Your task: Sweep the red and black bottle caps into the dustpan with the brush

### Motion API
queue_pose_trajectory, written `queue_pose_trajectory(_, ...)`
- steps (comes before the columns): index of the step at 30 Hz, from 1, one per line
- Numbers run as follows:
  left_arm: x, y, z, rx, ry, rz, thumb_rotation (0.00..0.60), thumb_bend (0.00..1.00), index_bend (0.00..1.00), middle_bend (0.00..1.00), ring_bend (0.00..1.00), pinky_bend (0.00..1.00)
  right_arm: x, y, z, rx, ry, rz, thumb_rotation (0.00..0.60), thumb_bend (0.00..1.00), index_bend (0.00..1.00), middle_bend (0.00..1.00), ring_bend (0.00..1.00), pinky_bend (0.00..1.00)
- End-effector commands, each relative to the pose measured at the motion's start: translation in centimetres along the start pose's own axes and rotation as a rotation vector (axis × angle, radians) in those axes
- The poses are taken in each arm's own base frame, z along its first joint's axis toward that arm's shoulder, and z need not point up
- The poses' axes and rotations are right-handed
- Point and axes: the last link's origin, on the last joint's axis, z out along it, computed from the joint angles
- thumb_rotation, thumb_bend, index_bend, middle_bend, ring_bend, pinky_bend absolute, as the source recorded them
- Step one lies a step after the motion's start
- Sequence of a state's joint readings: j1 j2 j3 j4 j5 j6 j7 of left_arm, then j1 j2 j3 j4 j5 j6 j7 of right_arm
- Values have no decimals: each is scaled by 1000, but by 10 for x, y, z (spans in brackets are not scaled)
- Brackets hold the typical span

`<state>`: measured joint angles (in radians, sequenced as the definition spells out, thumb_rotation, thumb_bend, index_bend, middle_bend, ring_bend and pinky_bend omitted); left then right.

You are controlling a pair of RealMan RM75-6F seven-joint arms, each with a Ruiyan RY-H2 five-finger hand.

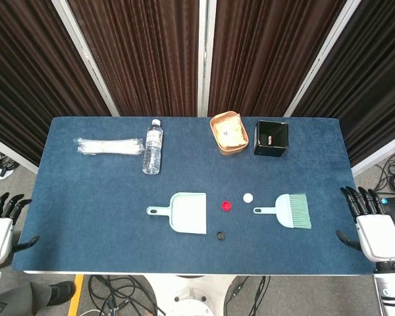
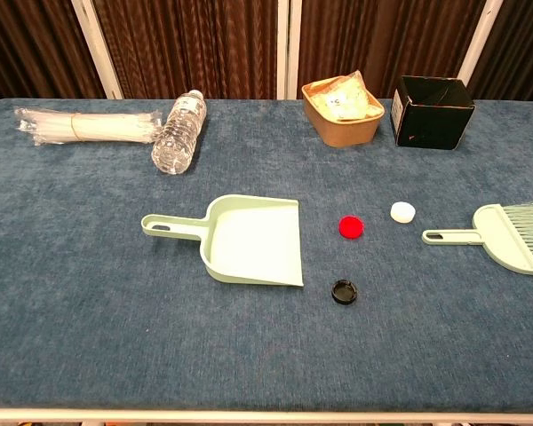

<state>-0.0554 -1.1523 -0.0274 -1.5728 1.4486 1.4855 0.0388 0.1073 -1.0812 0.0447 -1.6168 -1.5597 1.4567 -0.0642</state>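
Note:
A pale green dustpan (image 1: 187, 212) (image 2: 251, 240) lies mid-table, handle pointing left, mouth toward the right. The red cap (image 1: 226, 205) (image 2: 351, 226) sits just right of it, and the black cap (image 1: 220, 235) (image 2: 344, 291) lies nearer the front edge. A matching green brush (image 1: 289, 210) (image 2: 506, 235) rests at the right, handle toward the caps. My left hand (image 1: 1, 227) hangs off the table's left edge, fingers apart, holding nothing. Beyond the right edge my right hand (image 1: 372, 227) is likewise empty with fingers spread. Neither hand shows in the chest view.
A white cap (image 1: 248, 197) (image 2: 402, 211) lies between the red cap and the brush handle. At the back stand a water bottle on its side (image 1: 152, 147), a bundle of clear packets (image 1: 108, 146), a tan paper tray (image 1: 229, 132) and a black box (image 1: 271, 138).

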Motion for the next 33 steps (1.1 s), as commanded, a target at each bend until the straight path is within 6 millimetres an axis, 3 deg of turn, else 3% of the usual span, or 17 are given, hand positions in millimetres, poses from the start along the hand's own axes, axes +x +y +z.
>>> queue_pose_trajectory(1, 0, 1, 0, -8, 2, -5, 600, 0, 194, 117, 0, 22, -1, -3, 0, 14, -9, 9, 600, 84, 0, 100, 0, 0)
queue_pose_trajectory(8, 0, 1, 3, -15, 7, -5, 600, 0, 194, 117, 0, 22, -4, -15, 7, 66, -29, -4, 600, 85, 28, 154, 0, 3)
queue_pose_trajectory(15, -2, 5, 6, -41, 11, -14, 600, 0, 194, 117, 0, 22, -22, -48, 50, 177, -83, -95, 600, 112, 268, 325, 62, 60)
queue_pose_trajectory(22, -5, 2, 8, -39, 5, -24, 600, 0, 194, 117, 0, 22, -57, -77, 96, 203, -123, -353, 600, 112, 360, 374, 95, 72)
queue_pose_trajectory(33, -11, 1, 11, -39, -20, -39, 600, 0, 194, 117, 0, 22, -110, -106, 116, 216, -197, -421, 600, 112, 406, 382, 98, 73)
